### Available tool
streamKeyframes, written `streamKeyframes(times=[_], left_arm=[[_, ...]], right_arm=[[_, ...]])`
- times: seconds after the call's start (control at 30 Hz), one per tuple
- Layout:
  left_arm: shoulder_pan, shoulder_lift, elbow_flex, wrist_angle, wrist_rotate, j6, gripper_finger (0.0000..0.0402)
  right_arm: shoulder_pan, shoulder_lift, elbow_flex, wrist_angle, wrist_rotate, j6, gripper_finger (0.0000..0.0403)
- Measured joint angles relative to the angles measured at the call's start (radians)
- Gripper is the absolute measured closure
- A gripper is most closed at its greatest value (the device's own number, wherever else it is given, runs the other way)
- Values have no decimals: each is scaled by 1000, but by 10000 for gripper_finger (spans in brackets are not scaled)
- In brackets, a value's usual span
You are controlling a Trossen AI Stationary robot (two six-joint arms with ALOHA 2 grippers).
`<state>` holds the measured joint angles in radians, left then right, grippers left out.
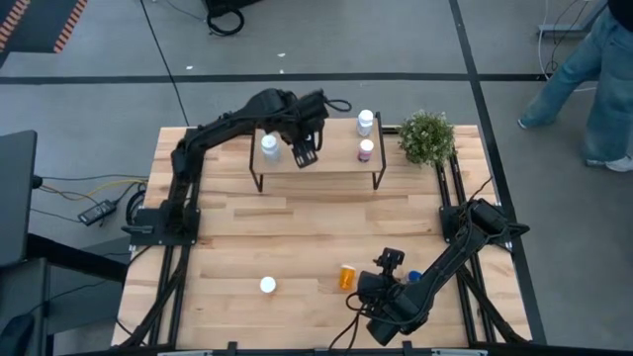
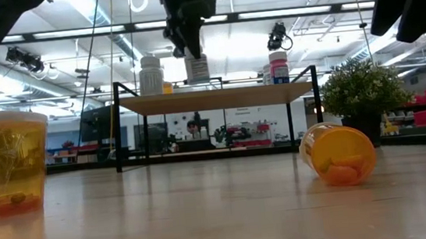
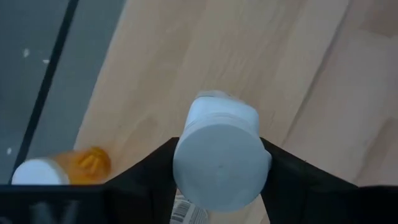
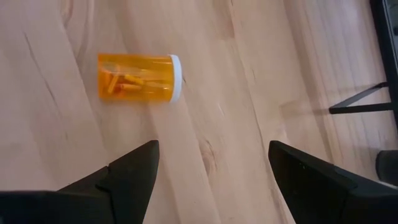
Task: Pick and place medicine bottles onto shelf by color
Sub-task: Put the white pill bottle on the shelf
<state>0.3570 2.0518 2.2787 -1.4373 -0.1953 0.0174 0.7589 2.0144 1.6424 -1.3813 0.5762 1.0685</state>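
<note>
My left gripper [image 1: 303, 154] hangs over the light-wood shelf [image 1: 326, 170], shut on a white bottle [image 2: 197, 69]. On the shelf board [image 2: 219, 98] stand a white-capped bottle [image 1: 269, 146], another white one [image 1: 365, 121] and a pinkish one [image 1: 366, 150]. My right gripper [image 4: 211, 180] is open and low over the table's near right part. An orange bottle [image 4: 140, 78] lies on its side just left of it. A second orange bottle with a white cap [image 1: 267, 285] stands on the table. A blue-topped bottle [image 1: 413, 277] peeks out beside my right arm. My left gripper pinches the white bottle between its two fingers [image 3: 146, 171], which point down from above, one on each side of its upper end [image 3: 221, 158]. The bottle hangs upright below the fingers. Its bottom [image 2: 198, 81] is a little above the shelf board.
A potted green plant [image 1: 426, 136] stands at the table's far right corner beside the shelf. A person's legs [image 1: 593, 79] show on the floor beyond the table's right side. Bare wood lies between the shelf and the near bottles.
</note>
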Motion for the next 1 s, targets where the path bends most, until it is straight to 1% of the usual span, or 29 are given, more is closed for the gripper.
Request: streamKeyframes(times=[0.17,0.43,0.7,1.0], left_arm=[[30,11,-2,-13,9,76,194],[66,10,-65,-35,9,99,212],[65,9,-94,-12,9,100,186],[64,10,-95,-3,9,111,196]], right_arm=[[2,0,0,7,0,10,91],[2,0,0,6,0,2,91],[3,0,0,6,2,-4,91],[3,0,0,12,7,-3,91]])
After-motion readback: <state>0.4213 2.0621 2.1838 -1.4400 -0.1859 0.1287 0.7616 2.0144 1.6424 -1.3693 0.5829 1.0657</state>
